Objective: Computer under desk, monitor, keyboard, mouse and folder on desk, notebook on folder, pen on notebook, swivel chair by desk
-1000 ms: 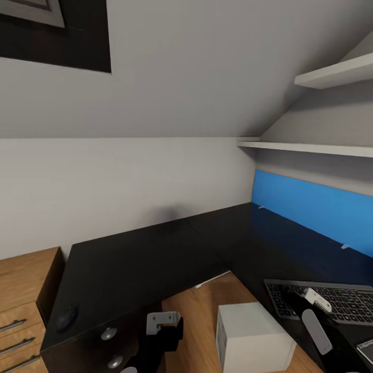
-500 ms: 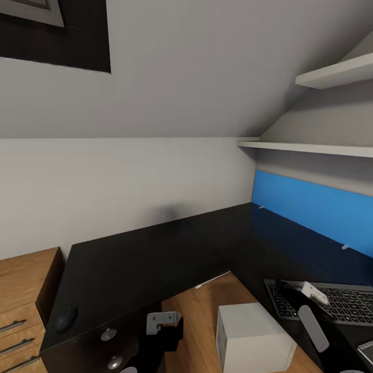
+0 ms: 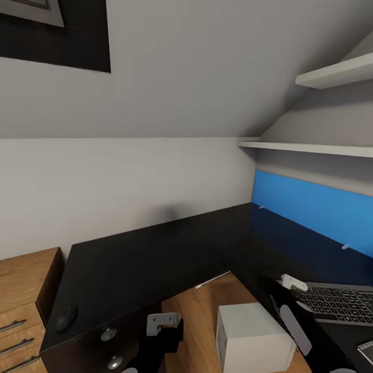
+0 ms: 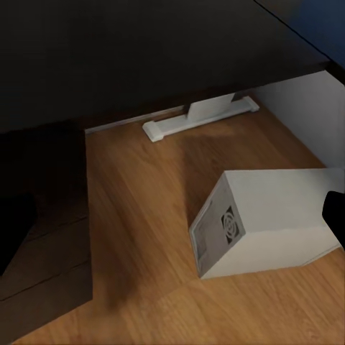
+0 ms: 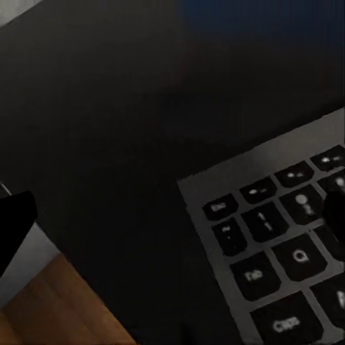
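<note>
R pincer [image 3: 288,299] now off keyboard [image 3: 336,303], back toward desk [image 3: 155,259] front edge.

Table [image 3: 150,259] top is showing as glossy black, faintly reflecting its smooth blue back panel [image 3: 316,207]. Drawer knobs [image 3: 108,334] are reading as polished silver metal. Floor [image 4: 144,208] is presenting as smooth warm wood planking. Computer [image 4: 273,223] casing is appearing matt pale grey-white. Keyboard [image 5: 280,237] is showing dark matt keys within a thin silver frame. Cabinet [image 3: 23,295] is looking like light wood.

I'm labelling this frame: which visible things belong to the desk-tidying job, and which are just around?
Job: desk, keyboard, computer, mouse.
Just around: wall shelves, wood drawer cabinet.
</note>
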Tool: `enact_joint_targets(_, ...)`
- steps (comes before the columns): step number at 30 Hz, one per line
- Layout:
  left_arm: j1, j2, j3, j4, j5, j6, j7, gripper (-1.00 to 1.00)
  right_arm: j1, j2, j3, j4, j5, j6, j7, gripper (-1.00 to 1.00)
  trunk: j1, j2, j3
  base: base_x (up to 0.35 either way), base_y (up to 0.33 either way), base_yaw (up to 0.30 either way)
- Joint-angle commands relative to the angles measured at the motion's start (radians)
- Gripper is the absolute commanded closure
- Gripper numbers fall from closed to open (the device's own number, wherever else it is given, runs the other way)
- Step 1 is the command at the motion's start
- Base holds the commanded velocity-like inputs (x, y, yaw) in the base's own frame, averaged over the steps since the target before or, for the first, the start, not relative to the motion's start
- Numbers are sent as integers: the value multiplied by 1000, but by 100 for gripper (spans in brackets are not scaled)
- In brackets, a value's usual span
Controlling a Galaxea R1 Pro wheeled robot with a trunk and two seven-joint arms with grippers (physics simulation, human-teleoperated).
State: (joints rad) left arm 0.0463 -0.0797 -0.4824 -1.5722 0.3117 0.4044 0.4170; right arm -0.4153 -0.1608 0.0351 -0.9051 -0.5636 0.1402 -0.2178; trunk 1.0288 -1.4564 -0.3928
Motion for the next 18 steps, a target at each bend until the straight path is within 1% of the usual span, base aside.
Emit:
enact_joint_targets(1,0,0,-1,-2,10,2,8,-100,0,8,26,-7,1,2,-22,-100,0,-1,-1,0,0,0)
enact_joint_targets(2,0,0,-1,-2,9,2,8,-100,0,19,57,-13,15,1,-49,-100,0,-1,-1,0,0,0)
enact_joint_targets(3,0,0,0,-2,9,2,8,-100,0,25,75,-20,28,-10,-81,-100,0,-1,-1,0,0,0)
enact_joint_targets(4,0,1,6,-1,11,2,8,-100,0,31,91,-27,39,-60,-116,-100,0,-1,-1,0,0,0)
enact_joint_targets(6,0,1,7,0,12,2,8,-100,0,31,93,-27,39,-64,-118,-100,0,-1,-1,0,0,0)
enact_joint_targets(9,0,1,8,0,12,2,8,-100,0,32,95,-25,40,-71,-122,-100,0,-1,-1,0,-158,0)
enact_joint_targets(15,0,1,11,0,12,2,8,-100,0,32,96,-23,40,-71,-123,-100,0,-1,-1,5,-303,0)
enact_joint_targets(18,0,1,12,0,11,2,8,-100,0,32,98,-22,41,-68,-123,-100,0,-1,-1,167,-243,0)
